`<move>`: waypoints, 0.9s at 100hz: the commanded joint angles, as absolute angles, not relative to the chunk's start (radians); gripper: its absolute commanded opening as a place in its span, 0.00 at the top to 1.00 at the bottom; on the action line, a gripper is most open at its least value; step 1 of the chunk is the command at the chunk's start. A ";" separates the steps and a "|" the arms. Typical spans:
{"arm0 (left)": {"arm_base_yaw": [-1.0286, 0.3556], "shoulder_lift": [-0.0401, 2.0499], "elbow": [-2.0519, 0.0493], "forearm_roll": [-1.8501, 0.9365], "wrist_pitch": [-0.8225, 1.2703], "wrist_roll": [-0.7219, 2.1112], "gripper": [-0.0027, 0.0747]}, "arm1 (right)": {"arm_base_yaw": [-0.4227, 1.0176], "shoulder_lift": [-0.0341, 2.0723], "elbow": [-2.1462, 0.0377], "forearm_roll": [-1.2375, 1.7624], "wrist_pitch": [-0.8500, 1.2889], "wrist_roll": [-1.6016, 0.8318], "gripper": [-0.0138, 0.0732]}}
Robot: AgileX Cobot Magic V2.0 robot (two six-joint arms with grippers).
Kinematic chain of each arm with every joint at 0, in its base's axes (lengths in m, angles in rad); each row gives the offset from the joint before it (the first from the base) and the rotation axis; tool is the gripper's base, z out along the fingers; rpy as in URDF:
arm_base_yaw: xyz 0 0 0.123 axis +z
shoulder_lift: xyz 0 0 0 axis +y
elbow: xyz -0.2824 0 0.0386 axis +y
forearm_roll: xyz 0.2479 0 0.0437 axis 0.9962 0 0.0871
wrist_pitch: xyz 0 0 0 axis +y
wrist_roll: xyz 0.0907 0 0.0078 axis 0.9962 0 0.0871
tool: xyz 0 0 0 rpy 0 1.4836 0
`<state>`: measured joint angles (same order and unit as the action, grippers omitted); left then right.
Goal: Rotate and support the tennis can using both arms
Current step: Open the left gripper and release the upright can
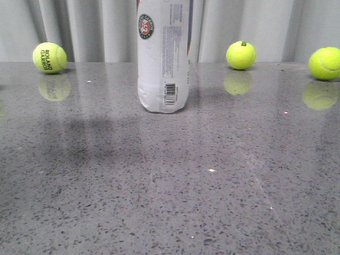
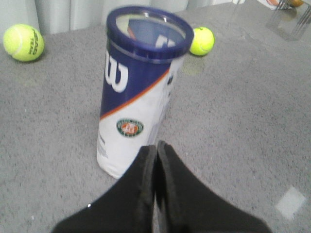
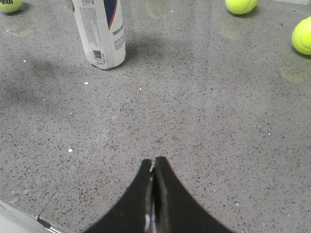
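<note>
The tennis can (image 1: 162,56) stands upright on the grey stone table, its barcode facing the front view and its top cut off by the frame. In the left wrist view the tennis can (image 2: 136,92) shows its navy-and-orange band, round logo and navy rim. My left gripper (image 2: 156,144) is shut with nothing in it, high above the table. My right gripper (image 3: 154,160) is shut and empty too, well away from the tennis can (image 3: 100,33). Neither arm appears in the front view.
Tennis balls lie along the back of the table: one at the left (image 1: 49,57), one right of the can (image 1: 240,55), one at the far right (image 1: 324,63). A grey curtain hangs behind. The table's near edge (image 3: 19,213) runs by the right gripper.
</note>
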<state>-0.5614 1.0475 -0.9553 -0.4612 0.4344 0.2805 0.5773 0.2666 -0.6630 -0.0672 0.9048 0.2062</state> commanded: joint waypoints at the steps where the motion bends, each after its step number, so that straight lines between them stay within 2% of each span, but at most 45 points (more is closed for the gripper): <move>1: -0.571 0.989 -0.927 -0.529 0.352 0.283 0.99 | 0.572 0.279 -0.686 -0.085 0.828 0.207 0.92; 41: -0.571 0.827 -0.685 -0.427 0.203 0.283 0.99 | 0.572 0.279 -0.686 -0.085 0.828 0.207 0.92; 69: -0.571 0.701 -0.524 -0.372 0.012 0.284 0.99 | 0.572 0.279 -0.686 -0.085 0.828 0.207 0.92; 90: -0.567 0.673 -0.423 -0.309 -0.207 0.284 0.99 | 0.572 0.279 -0.686 -0.085 0.828 0.207 0.92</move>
